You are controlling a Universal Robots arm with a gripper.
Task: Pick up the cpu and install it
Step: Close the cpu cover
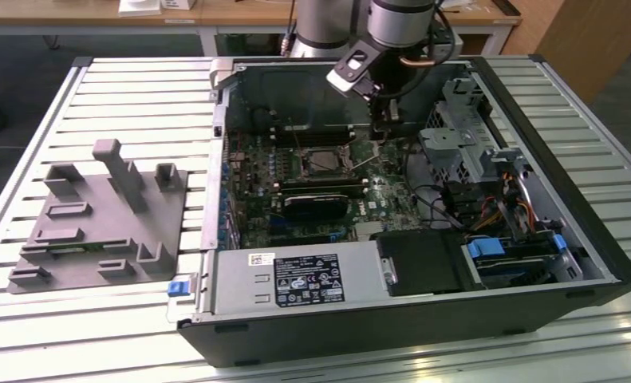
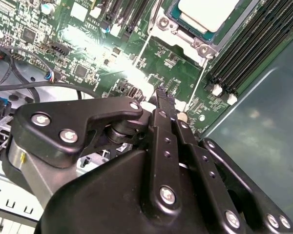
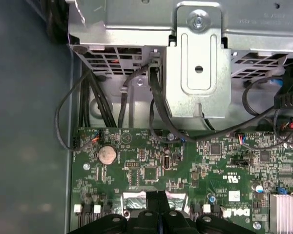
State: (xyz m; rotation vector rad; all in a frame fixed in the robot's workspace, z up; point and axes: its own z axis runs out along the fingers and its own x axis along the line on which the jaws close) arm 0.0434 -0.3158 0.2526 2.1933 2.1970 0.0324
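**Silver-grey chip seated in the board socket; claw clenched, empty**

Item: the cpu (image 2: 209,10). Flat, square-cornered chip with softly rounded corners. The top is dull pale metal, plain and unmarked as far as can be seen, with a thin blue-green edge round it. It is partly in frame in the second wrist view.

Location: lying flat inside the metal-framed socket (image 2: 183,36) of the green circuit board (image 2: 88,53). Rows of black memory slots (image 2: 254,44) run just beside the socket. Thin wire levers stick out away from the frame.

Claw (image 2: 164,95): black, its two fingers pressed together with nothing between them. The tips are over the board, near the socket but apart from the chip.

Surroundings: the board sits in an open black computer case (image 1: 400,327) lying on a slatted metal table (image 1: 134,88). A grey block-studded tray (image 1: 92,215) rests on the table at the exterior view's left, well apart from the case. In the first wrist view a round coin battery (image 3: 107,154) sits on the board below a bare metal drive cage (image 3: 198,73).
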